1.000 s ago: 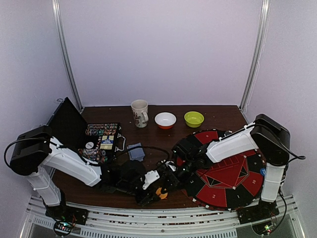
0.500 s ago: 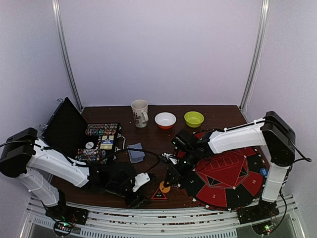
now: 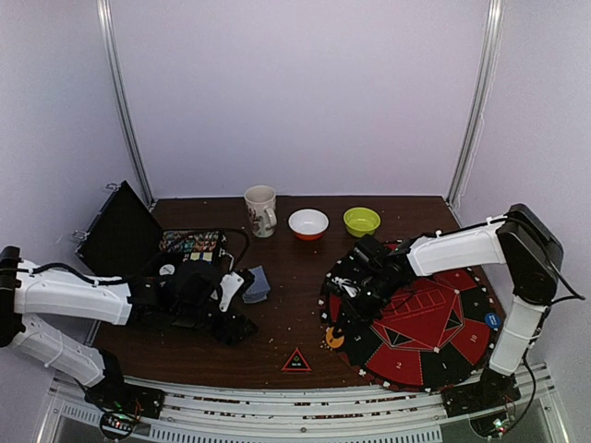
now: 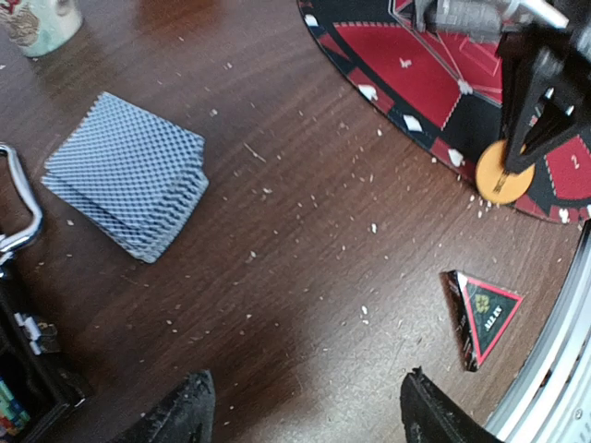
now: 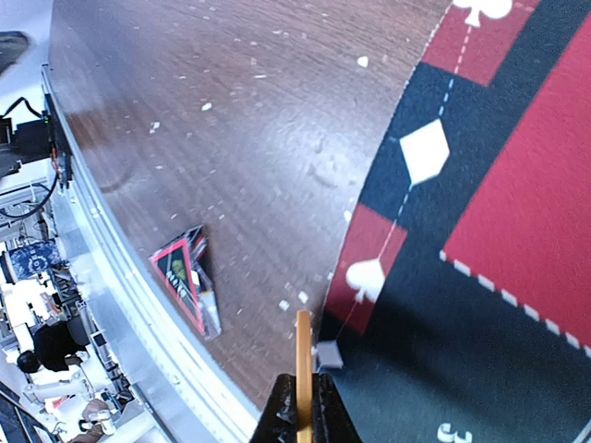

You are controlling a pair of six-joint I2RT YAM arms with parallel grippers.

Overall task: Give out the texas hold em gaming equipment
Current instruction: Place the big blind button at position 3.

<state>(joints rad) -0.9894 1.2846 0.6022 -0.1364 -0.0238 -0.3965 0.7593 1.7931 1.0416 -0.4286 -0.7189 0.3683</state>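
Observation:
An orange disc [image 3: 333, 341] hangs on edge over the near left rim of the round red-and-black mat [image 3: 434, 318], with my right gripper [image 3: 339, 329] shut on it. In the right wrist view the orange disc [image 5: 303, 355] stands edge-on between my right gripper's [image 5: 303, 406] jaws, above the mat's border [image 5: 499, 185]. The black triangular marker edged red [image 3: 295, 360] lies flat on the table near the front edge. A stack of blue-grey cards [image 3: 256, 284] lies left of centre. My left gripper [image 3: 238, 329] is open and holds nothing, low over bare wood between cards [image 4: 125, 189] and marker [image 4: 482, 314].
An open black case [image 3: 180, 263] with chips sits at the left. A cream mug [image 3: 260, 210], a white bowl [image 3: 308, 223] and a green bowl [image 3: 361, 221] stand along the back. A blue disc [image 3: 491, 318] lies on the mat's right edge. White crumbs dot the wood.
My left arm has drawn back to the left, its jaws widening, leaving the triangular marker on the table. My right gripper has carried the orange disc rightward to the mat's rim.

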